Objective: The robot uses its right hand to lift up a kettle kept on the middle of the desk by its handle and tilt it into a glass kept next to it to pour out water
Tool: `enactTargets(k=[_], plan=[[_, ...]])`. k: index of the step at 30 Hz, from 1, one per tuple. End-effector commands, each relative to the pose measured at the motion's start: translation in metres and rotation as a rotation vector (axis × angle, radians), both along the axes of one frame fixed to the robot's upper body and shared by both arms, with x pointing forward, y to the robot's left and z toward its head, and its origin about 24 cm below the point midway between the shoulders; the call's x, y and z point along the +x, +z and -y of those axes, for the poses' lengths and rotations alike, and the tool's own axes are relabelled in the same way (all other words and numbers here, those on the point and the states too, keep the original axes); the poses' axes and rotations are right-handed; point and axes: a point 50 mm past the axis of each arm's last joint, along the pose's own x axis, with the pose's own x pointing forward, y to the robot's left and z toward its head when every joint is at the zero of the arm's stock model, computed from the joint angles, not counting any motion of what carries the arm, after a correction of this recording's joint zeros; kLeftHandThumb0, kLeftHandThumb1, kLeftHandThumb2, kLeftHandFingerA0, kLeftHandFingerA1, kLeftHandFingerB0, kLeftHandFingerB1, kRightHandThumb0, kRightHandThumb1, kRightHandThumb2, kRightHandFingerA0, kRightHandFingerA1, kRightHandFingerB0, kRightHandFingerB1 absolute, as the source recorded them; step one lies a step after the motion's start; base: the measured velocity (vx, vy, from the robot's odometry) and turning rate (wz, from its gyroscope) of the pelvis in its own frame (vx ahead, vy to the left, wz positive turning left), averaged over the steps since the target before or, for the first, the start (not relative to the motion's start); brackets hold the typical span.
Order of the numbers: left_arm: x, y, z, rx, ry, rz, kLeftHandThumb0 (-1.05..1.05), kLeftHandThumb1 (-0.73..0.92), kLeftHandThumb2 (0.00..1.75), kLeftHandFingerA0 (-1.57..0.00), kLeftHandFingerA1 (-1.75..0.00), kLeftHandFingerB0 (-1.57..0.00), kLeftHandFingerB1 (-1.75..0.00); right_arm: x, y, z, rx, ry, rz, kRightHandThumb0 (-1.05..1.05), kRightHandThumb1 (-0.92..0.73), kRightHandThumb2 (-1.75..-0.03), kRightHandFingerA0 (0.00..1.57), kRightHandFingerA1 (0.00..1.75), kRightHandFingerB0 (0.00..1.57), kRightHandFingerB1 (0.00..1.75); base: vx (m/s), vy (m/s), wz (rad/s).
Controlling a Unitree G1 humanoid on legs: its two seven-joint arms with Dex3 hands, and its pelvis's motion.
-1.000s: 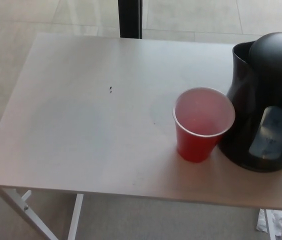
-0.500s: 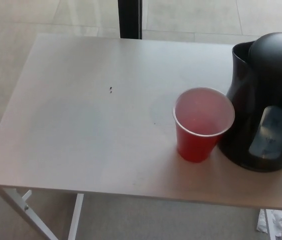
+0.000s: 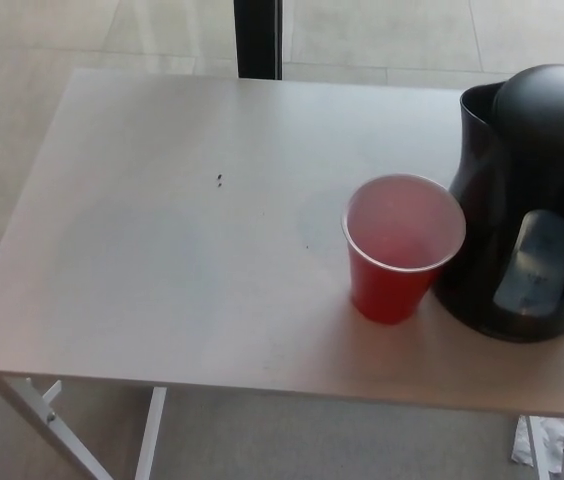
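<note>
- My hands are showing nowhere, so I cannot tell their state.
- The black plastic kettle [image 3: 527,205] is standing at three o'clock on the pale rectangular desk [image 3: 162,250].
- The red plastic cup [image 3: 402,248] is sitting upright just beside it, at its nine o'clock.

Black kettle [image 3: 527,205] upright at table's right side, lid closed, spout at upper left, water window facing camera. Red cup [image 3: 400,248] upright just left of kettle, touching or nearly so, pale inside.
</note>
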Motion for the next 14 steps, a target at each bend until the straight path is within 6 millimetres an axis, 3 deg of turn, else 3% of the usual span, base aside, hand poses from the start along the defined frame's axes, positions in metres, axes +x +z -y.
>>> enactTargets(k=[1,11,12,13,14], plan=[[0.001,0.001,0.000,0.013,0.005,0.015,-1.05,0.69,0.75,-0.60,-0.67,-0.37,-1.12,-0.005,0.014,0.003,0.003,0.050,0.089,-1.05,-0.60,-0.98,0.00,0.28,0.00,0.07,0.00,0.000,0.00],[0.004,-0.001,0.002,0.006,0.006,0.026,-1.05,0.69,0.75,-0.60,-0.67,-0.37,-1.12,-0.002,0.019,0.004,-0.002,0.061,0.100,-1.05,-0.60,-0.98,0.00,0.28,0.00,0.07,0.00,0.000,0.00],[0.004,-0.002,0.002,0.014,0.009,0.014,-1.05,0.42,1.13,-0.46,-0.85,-0.47,-1.24,-0.026,-0.064,0.023,0.218,-0.203,0.051,-0.32,-0.42,-0.95,0.07,0.58,0.00,0.51,0.00,0.000,0.00],[0.005,-0.003,0.003,0.024,0.013,-0.001,-1.05,0.42,1.13,-0.46,-0.85,-0.47,-1.24,-0.063,-0.174,0.009,0.467,-0.506,-0.092,-0.32,-0.42,-0.95,0.07,0.58,0.00,0.51,0.00,0.000,0.00],[0.005,-0.003,0.003,0.024,0.013,-0.001,-1.05,0.42,1.13,-0.46,-0.85,-0.47,-1.24,-0.063,-0.174,0.009,0.467,-0.506,-0.092,-0.32,-0.42,-0.95,0.07,0.58,0.00,0.51,0.00,0.000,0.00]])
